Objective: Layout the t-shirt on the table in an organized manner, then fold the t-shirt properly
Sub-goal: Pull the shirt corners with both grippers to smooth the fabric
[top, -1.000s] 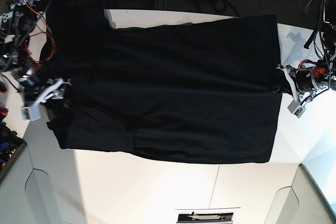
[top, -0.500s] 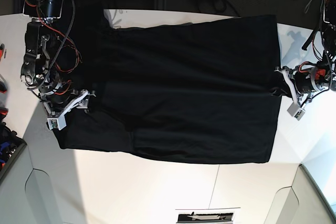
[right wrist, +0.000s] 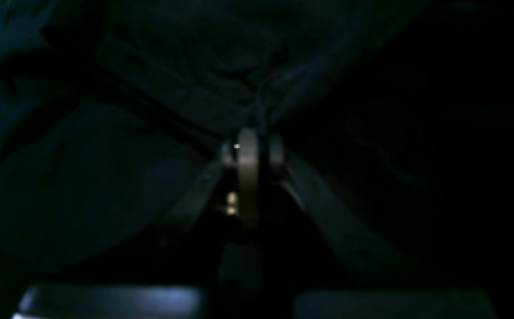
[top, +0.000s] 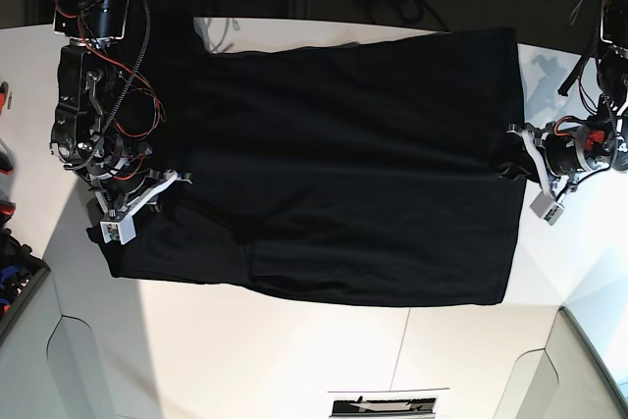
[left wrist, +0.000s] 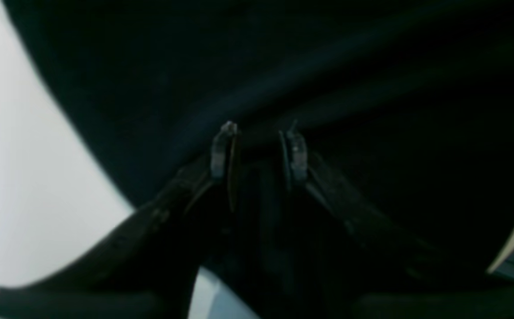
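The shirt lay spread flat across the middle of the table, reaching from near the table's left edge almost to its right edge, with most of its far side stopping short of the back edge. White tabletop showed bare along the near edge and at both near corners, crossed by a thin dark seam.

The left gripper sat at the shirt's right-hand edge, about midway between the back and near edges of the table. In the left wrist view its fingertips stood a narrow gap apart with black cloth beneath them, and it held nothing; the white table showed beside the cloth.

The right gripper rested on the shirt's left-hand end, near the table's left edge. In the right wrist view its fingers were pressed nearly together on a pinched ridge of the shirt, with creases running out from the pinch; the view was very dark, and little else could be made out.

Red and black cables hung along the right arm above the table's back left corner. Nothing lay on top of the shirt besides the two grippers. A small printed label sat at the near edge of the table.
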Controlling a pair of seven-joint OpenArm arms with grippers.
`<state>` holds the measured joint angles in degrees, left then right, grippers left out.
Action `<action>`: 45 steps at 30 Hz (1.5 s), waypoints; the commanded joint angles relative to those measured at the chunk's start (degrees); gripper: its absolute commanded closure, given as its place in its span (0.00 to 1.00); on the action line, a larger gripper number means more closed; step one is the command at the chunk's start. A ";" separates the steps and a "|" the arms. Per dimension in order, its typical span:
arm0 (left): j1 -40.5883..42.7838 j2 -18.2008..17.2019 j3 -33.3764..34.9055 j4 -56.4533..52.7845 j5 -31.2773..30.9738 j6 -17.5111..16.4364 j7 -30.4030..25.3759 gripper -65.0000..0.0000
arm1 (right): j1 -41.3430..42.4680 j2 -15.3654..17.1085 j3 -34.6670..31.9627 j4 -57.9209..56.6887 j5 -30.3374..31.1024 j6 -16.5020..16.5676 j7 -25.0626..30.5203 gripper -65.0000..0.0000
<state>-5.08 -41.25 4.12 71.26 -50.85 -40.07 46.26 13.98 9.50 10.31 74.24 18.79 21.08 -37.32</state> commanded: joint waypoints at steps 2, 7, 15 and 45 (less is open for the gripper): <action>-1.09 -0.92 -0.46 1.14 -2.99 0.07 -0.46 0.72 | 2.12 0.28 0.07 0.92 0.66 2.19 1.55 1.00; -0.28 0.98 -0.44 5.92 -4.09 0.07 2.27 0.72 | 5.49 1.14 0.17 1.60 0.72 4.24 1.49 1.00; 2.49 2.67 -0.44 7.04 -4.15 0.07 3.76 0.72 | 16.15 6.99 0.17 1.81 0.02 4.22 1.11 1.00; 0.46 3.30 -0.46 7.04 3.10 0.07 -0.22 0.72 | 11.15 10.78 0.17 -2.45 10.08 4.15 -10.14 1.00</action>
<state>-3.22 -36.80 4.21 77.52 -46.59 -39.79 47.53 23.33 19.44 10.22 70.83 28.12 24.97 -48.49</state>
